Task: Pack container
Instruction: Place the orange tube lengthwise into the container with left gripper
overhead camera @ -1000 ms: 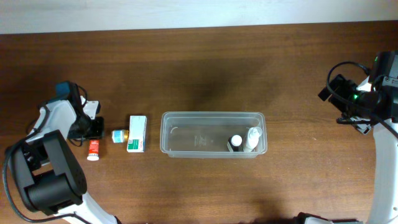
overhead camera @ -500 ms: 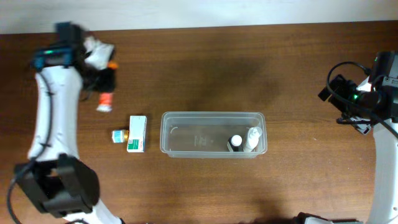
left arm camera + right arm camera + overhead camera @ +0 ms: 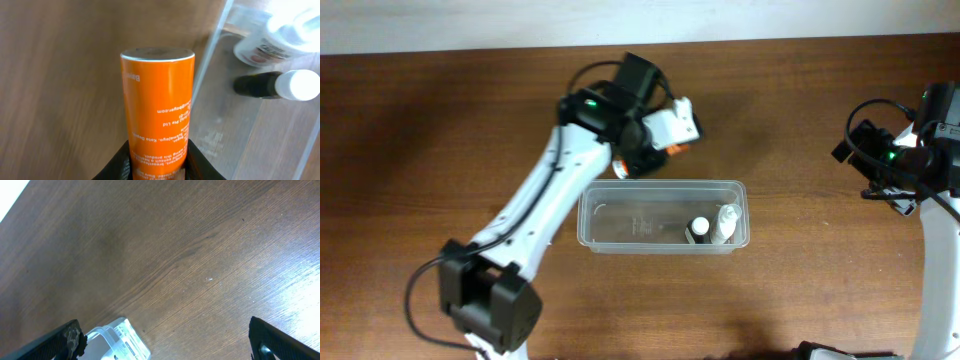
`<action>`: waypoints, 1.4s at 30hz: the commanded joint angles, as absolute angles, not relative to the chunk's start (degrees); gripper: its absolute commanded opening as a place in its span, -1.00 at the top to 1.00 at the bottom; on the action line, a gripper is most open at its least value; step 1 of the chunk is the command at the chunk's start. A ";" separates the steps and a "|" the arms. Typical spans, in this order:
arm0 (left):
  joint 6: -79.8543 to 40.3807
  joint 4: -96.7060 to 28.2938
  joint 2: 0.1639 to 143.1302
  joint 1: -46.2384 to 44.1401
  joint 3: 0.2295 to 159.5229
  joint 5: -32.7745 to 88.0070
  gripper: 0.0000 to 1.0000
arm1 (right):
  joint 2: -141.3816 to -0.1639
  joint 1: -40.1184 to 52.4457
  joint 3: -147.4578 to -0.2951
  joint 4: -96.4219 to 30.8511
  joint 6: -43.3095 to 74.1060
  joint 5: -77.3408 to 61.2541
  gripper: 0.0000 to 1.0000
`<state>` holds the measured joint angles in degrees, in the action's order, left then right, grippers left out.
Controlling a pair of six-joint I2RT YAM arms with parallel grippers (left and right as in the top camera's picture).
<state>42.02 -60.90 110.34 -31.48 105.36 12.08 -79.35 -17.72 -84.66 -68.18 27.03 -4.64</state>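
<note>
By the container [image 3: 630,222] now, left claw [image 3: 157,167] with orange bottle [image 3: 157,110]

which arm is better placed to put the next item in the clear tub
Left. The left gripper is shut on the orange bottle, right beside the container. The right gripper is open and empty, off by the right edge of the table, well away from it.

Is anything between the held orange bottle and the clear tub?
Nothing visible beyond the container's own far wall, which the orange bottle in the left gripper hangs beside. The black bottle and white bottle inside sit at its right end.
</note>
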 commanded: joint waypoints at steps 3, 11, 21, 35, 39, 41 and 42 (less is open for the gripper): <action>49.21 -59.02 116.88 -35.18 105.80 12.73 0.99 | -79.44 -18.06 -85.19 -68.12 27.29 -4.91 -0.97; 49.47 -57.87 120.90 -39.35 105.80 12.86 0.99 | -79.44 -18.06 -85.19 -68.12 27.29 -4.91 -0.97; 51.07 -57.23 124.95 -42.39 105.80 12.93 0.99 | -79.44 -18.06 -85.19 -68.12 27.29 -4.91 -0.97; 48.45 -55.66 125.78 -42.98 105.95 12.67 -0.05 | -79.44 -18.06 -85.19 -68.12 27.29 -4.91 -0.97; 44.45 -55.70 125.78 -42.98 108.01 12.62 -0.12 | -79.44 -18.06 -85.19 -68.12 27.29 -4.91 -0.97; 41.98 -55.81 125.78 -42.96 110.00 11.90 -0.12 | -79.44 -18.06 -85.19 -68.12 27.29 -4.91 -0.97; 39.44 -56.38 125.75 -42.96 112.12 11.03 -0.12 | -79.44 -18.06 -85.19 -68.12 27.29 -4.93 -0.97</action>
<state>45.15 -56.16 126.02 -43.00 107.24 12.21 -79.35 -17.72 -84.64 -68.16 27.03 -4.64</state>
